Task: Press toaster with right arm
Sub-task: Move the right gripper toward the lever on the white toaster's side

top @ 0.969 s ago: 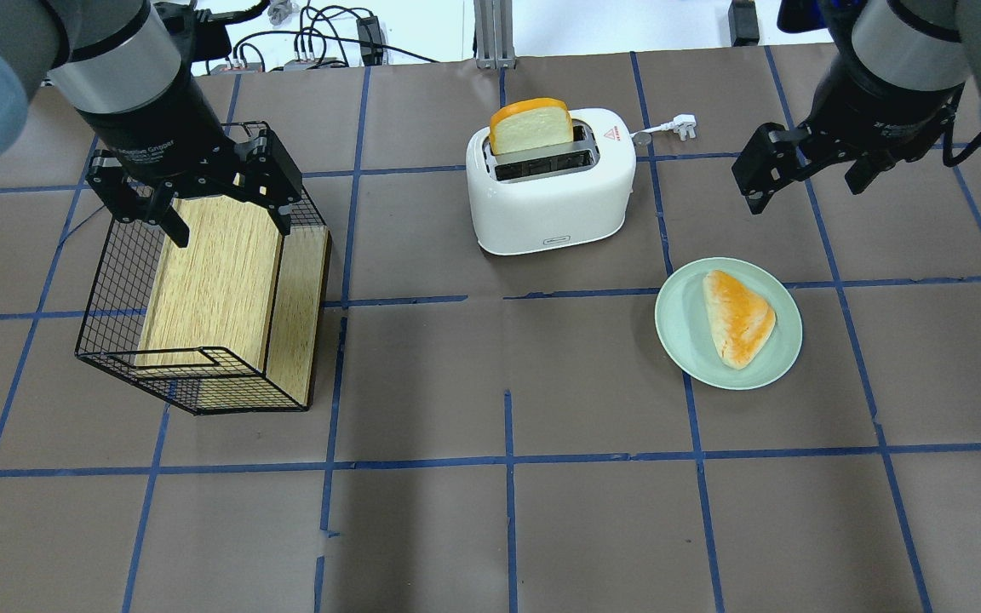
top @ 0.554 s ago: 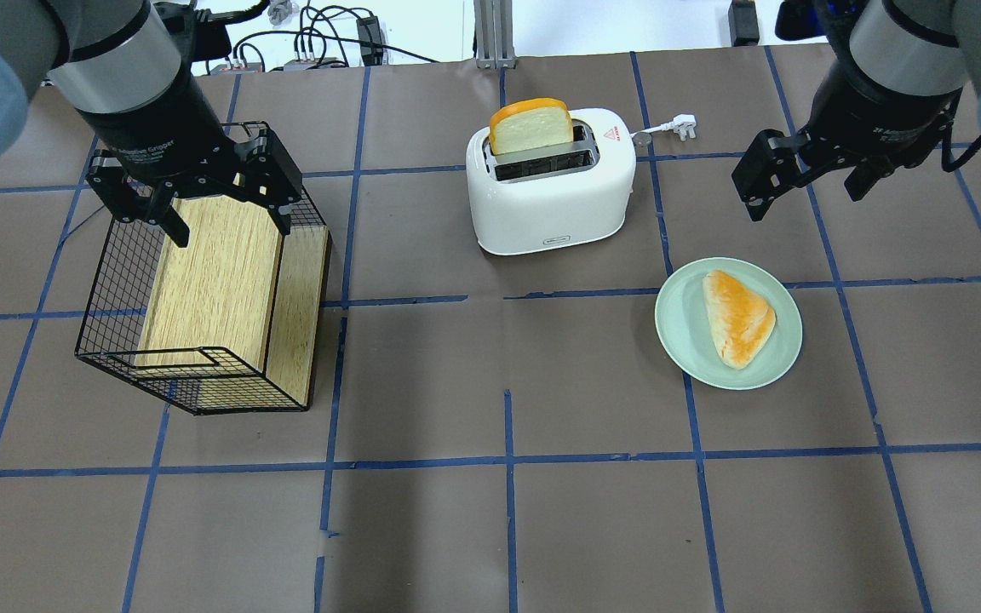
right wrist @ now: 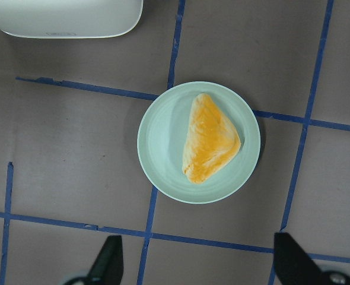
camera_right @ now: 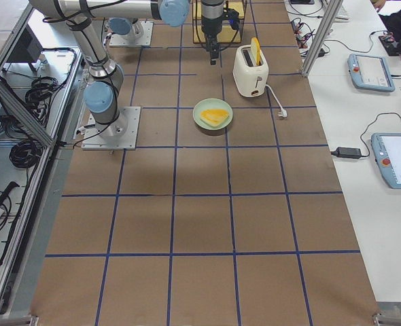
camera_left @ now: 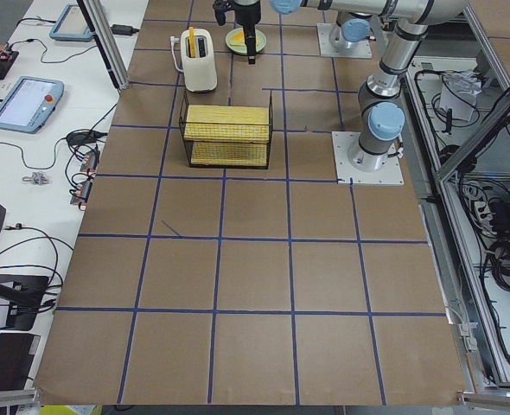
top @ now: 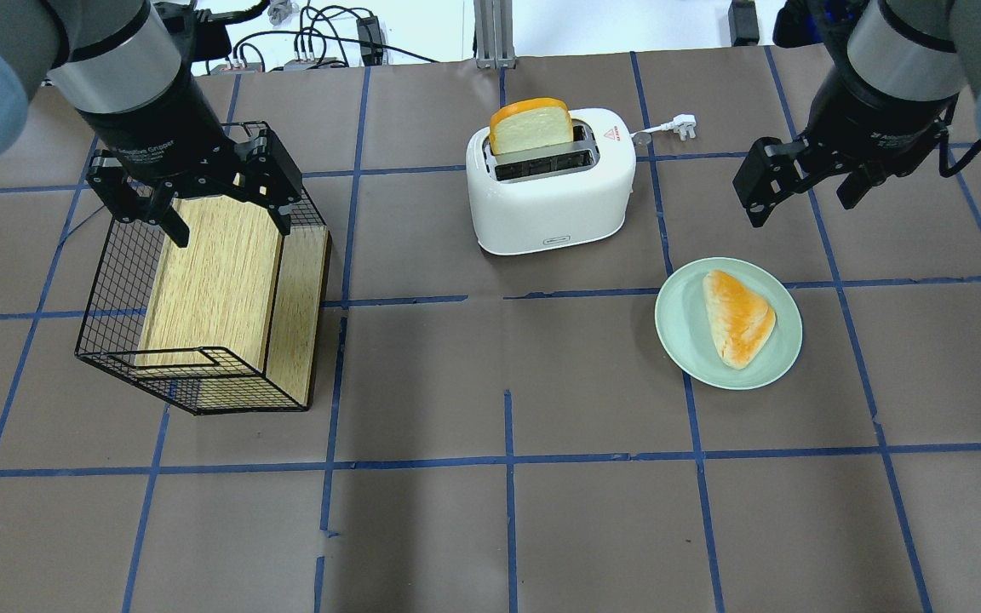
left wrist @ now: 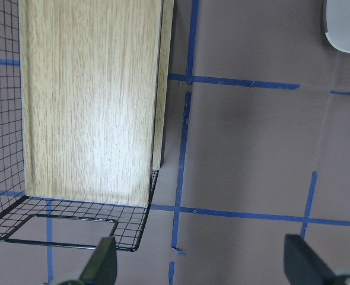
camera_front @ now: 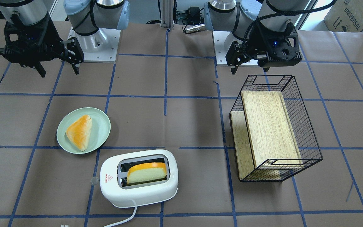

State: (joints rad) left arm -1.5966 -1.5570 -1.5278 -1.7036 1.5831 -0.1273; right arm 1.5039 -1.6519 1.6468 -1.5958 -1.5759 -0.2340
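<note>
Here, in the overhead view, the left gripper (top: 205,209) hangs in the upper left of the frame, its fingers spread wide and holding nothing. It sits above the far end of a black wire basket (top: 116,281), which stands upright on the brown table (top: 507,528). A wooden board (top: 218,272) rests inside the basket.

The toaster (top: 554,204) stands in the upper middle of the frame, upright on the table, well apart from both grippers. A slice of bread (top: 531,128) sticks up out of its far slot; the near slot is empty. A small clear knob (camera_front: 93,180) juts from the toaster's end, on the frame's left in the front-facing view, and the white plug (top: 682,123) of its cord lies on the table just right of the toaster in the overhead view.

Lower and to the right of the toaster sits a pale green plate (top: 678,332) with a triangular bun (top: 737,317) on it.

In the upper right of the frame the right gripper (top: 800,191) hovers over bare table, above the plate in the picture and right of the toaster, touching neither. Its fingers are splayed apart with nothing between them; the right wrist camera looks straight down on the plate, with a corner of the toaster at upper left.
</note>
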